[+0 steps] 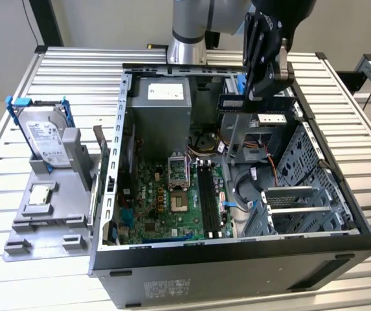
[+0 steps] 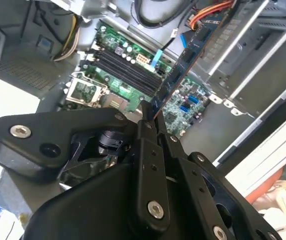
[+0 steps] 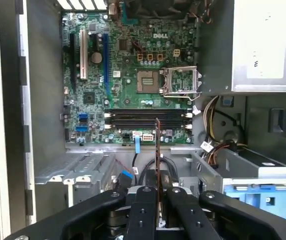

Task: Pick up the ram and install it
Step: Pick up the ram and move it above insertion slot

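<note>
The end effector (image 1: 263, 89) of a single robot arm hangs over an open computer case (image 1: 237, 269) on a slatted table (image 1: 75, 65), pressed together on the ram (image 1: 256, 102). It pinches the flat blue stick by its two faces. In the second wrist view the ram (image 2: 185, 60) juts out from between the fingers (image 2: 142, 131). In the first wrist view it appears edge-on as a thin line (image 3: 157, 150) rising out of the end effector (image 3: 157, 192). The stick is clear of everything and touches nothing but the fingers.

The black memory slots (image 3: 147, 120) on the green motherboard (image 3: 133, 75) lie below the end effector, well apart from the stick and a little to one side. All of them look vacant. The step in hand appears to be the carry toward those slots, with nothing seated yet.

As held, the ram lies crosswise to the slots, so doing this step well likely means turning the wrist until the long edge runs parallel with one slot. It also likely means centring the stick end to end between the white latches, and keeping it upright rather than tilted. Loose cables (image 3: 217, 115) and the metal drive cage (image 1: 302, 175) sit close beneath the end effector and could snag the stick on a careless path. The power supply (image 1: 162, 103) stands beside the board. A silver hard drive (image 1: 43, 136) in its blue-handled bracket rests outside the case, far from the end effector.
</note>
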Available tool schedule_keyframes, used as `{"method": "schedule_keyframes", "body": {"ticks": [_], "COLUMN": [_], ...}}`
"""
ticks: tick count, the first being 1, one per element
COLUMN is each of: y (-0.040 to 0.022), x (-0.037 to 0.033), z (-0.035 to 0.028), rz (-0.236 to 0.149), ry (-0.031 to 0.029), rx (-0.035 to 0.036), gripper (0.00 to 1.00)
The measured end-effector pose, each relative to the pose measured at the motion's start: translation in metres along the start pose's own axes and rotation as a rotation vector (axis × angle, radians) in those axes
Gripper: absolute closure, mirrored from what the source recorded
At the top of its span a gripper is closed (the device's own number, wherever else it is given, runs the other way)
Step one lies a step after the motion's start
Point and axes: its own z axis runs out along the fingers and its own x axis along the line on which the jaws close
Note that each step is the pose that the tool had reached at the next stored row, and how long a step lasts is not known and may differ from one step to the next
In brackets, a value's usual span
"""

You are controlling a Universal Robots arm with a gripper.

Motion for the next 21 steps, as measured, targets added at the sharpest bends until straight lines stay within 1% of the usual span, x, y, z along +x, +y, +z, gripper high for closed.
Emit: {"method": "schedule_keyframes", "body": {"ticks": [2, 7, 9, 10, 12, 21], "y": [0.0019, 0.003, 0.0033, 0.0034, 0.0033, 0.0034], "x": [-0.0072, -0.0252, -0.0312, -0.0331, -0.0335, -0.0336], "z": [0.0007, 0.0015, 0.0017, 0.0019, 0.0021, 0.0021], "rz": [0.0, 0.0, 0.0, 0.0, 0.0, 0.0], "ry": [0.0001, 0.0, 0.0001, 0.0001, 0.0009, 0.0012], "rx": [0.0, 0.0, -0.0001, 0.0, 0.0, 0.0], "gripper": [1.0, 1.0, 1.0, 1.0, 1.0, 1.0]}}
